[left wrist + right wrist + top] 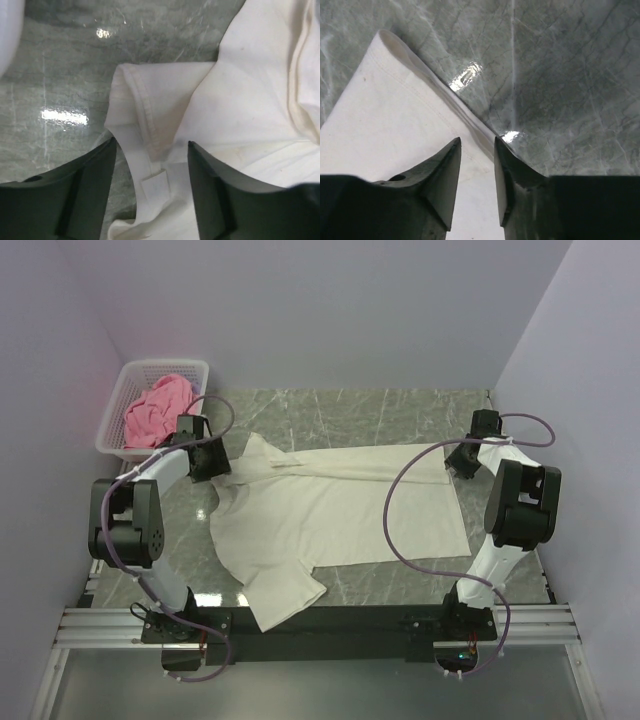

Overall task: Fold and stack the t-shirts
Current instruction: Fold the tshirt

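We list: cream t-shirt [330, 520] spread on the table [400, 410]; pink t-shirt [155, 410] in the basket [113, 410]. We find the left end effector [152, 150] released over a folded edge of the cream one, the right end effector [477, 145] released over its corner.

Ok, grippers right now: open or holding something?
Left gripper: open, above the cream t-shirt, gripping nothing.
Right gripper: open, above its corner, gripping nothing.
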`<action>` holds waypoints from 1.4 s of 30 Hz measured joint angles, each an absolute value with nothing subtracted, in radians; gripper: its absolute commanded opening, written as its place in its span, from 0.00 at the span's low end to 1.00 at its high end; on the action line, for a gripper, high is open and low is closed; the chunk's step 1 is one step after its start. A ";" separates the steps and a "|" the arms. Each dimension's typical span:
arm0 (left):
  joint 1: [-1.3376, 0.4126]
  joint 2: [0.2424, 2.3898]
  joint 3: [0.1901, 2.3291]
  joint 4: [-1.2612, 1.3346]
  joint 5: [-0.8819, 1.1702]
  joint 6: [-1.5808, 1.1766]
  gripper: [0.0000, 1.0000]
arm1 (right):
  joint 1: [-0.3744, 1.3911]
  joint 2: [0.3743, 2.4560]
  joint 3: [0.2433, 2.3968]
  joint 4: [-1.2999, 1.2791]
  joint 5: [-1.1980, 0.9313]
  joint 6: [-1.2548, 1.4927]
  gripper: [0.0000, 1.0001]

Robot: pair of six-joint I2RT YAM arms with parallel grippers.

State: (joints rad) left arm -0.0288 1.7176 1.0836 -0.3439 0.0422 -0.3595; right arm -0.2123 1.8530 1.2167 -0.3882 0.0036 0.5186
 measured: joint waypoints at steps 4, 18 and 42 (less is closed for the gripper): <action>-0.029 1.682 1.084 -0.340 0.031 -0.359 0.87 | -0.205 1.848 1.215 -0.395 0.026 0.508 0.58; -0.038 1.198 0.895 -0.320 -0.010 -0.382 0.99 | 0.280 1.661 1.215 -0.230 -0.043 0.384 0.64; -0.043 1.026 0.679 -0.318 -0.148 -0.406 0.95 | 0.718 2.223 1.847 -0.275 -0.245 -0.048 0.54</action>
State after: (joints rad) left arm -0.0429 1.0256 0.6792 -0.3183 -0.1478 -0.4065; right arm 0.7181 2.2234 1.8469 -0.2752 -0.2455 -0.0479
